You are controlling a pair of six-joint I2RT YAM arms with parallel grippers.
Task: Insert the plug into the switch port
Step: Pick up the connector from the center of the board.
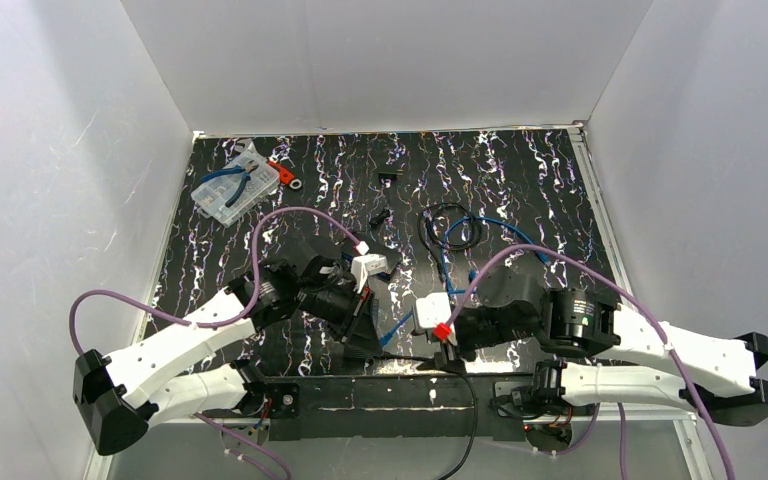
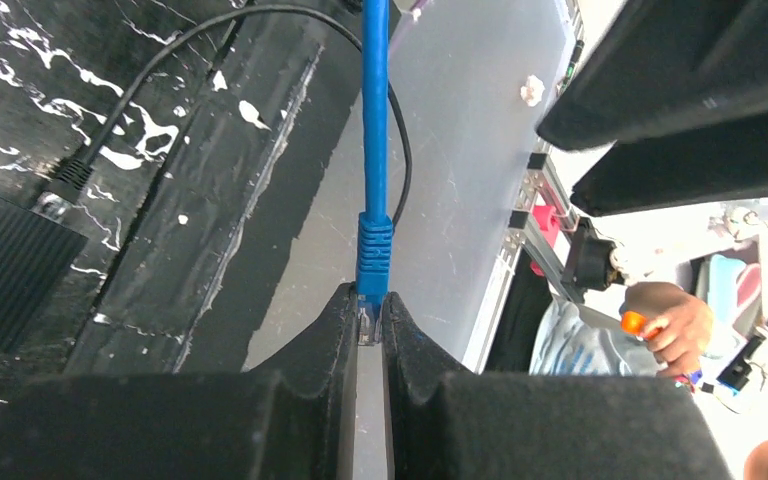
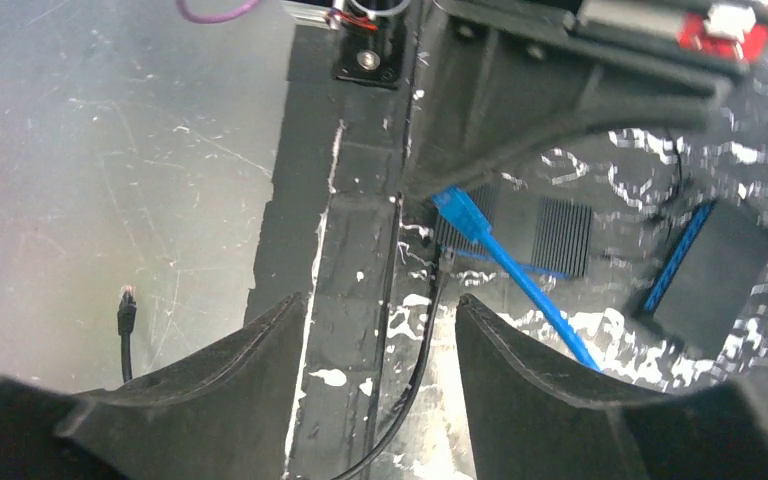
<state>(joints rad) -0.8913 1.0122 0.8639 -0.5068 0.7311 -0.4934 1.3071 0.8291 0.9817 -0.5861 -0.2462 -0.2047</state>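
My left gripper (image 1: pixel 356 318) is shut on the blue plug (image 2: pixel 374 262), pinched between the tips of its black fingers (image 2: pixel 325 340). The blue cable (image 2: pixel 375 110) runs straight away from it. In the right wrist view the blue plug (image 3: pixel 457 212) is held in the air above the black vented switch (image 3: pixel 550 235), under the left fingers. It is not in a port. The switch also shows in the left wrist view (image 2: pixel 5 265), with a black cable (image 2: pixel 70 175) plugged into it. My right gripper (image 3: pixel 380 305) is open and empty just right of the switch, above the table's front edge.
A black cable (image 3: pixel 412 350) runs between my right fingers. A loose black plug (image 3: pixel 126 310) lies on the grey surface below the table. A black box with a blue edge (image 3: pixel 708 268) stands beside the switch. A clear parts box (image 1: pixel 228 192) and cable coils (image 1: pixel 460 232) lie farther back.
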